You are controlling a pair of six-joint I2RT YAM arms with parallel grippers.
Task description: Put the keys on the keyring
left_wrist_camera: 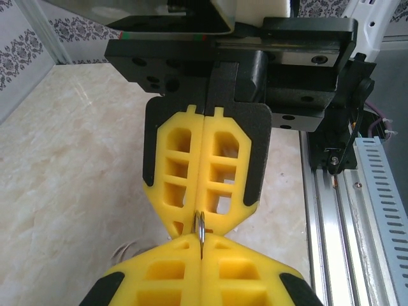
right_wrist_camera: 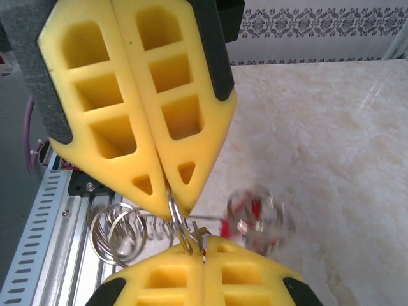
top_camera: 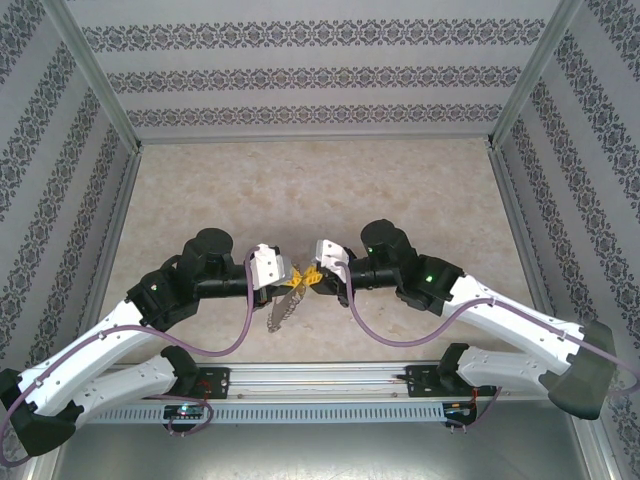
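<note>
Top view: the left fingers (top_camera: 297,279) and right fingers (top_camera: 318,275) meet tip to tip over the desk's (top_camera: 300,190) middle, with the silvery keyring (top_camera: 282,305) dangling between them. Left wrist: both pairs are clenched on its thin wire. Right wrist: bright coiled loops and a blurred red tag (right_wrist_camera: 250,217) hang beside the tips.

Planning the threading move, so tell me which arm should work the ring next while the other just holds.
Right, tentatively. The right gripper and left gripper are both shut on the keyring, tip to tip. The right wrist view faces its coils and red tag; the left wrist view sees it edge-on.
</note>
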